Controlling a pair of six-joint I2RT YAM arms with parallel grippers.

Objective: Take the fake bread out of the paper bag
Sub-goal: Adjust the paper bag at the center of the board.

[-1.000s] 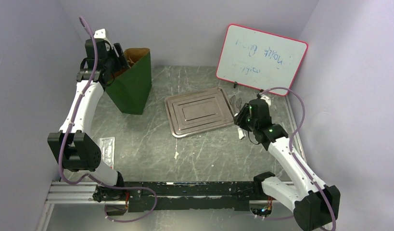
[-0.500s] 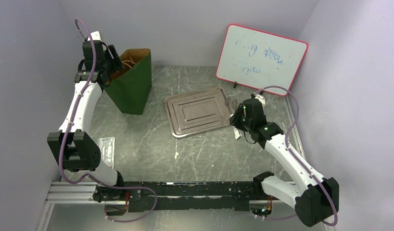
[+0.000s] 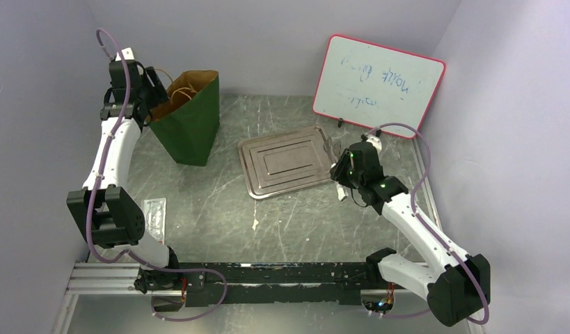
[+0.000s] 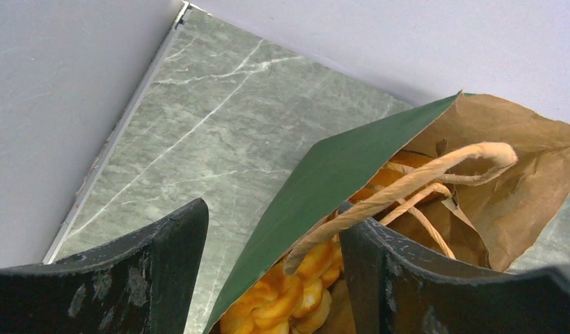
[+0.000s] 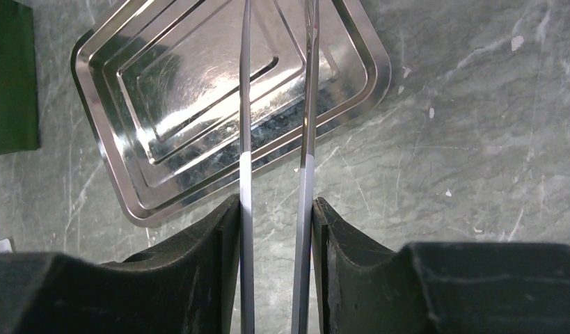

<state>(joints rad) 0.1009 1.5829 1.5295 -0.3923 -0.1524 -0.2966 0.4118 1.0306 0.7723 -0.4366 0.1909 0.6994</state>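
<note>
While the paper bag [image 3: 191, 118] stands upright at the far left of the table [image 3: 289, 223], dark green outside and brown inside, its mouth gapes open and the fake bread [image 4: 296, 296] lies down inside it, seen in the left wrist view as glossy orange-brown ridged pieces below the tan cord handles [image 4: 407, 184]. The left gripper [image 4: 271, 223] hangs at the bag's top left edge with its jaws spread wide; the green side wall runs up between the two fingers, one finger outside the bag and the other over the opening, and whether either touches the paper cannot be told. Near the right side, the right gripper [image 5: 275, 209] pinches a pair of metal tongs [image 5: 246, 104], both thin arms caught between its fingers with a narrow gap left between them. The tongs reach forward over the near right corner of the flat silver metal tray [image 5: 198, 83], which lies mid-table, well apart from the bag. A red-framed whiteboard [image 3: 378, 85] leans at the back right, and a small white packet [image 3: 155, 217] lies flat near the left arm.
</note>
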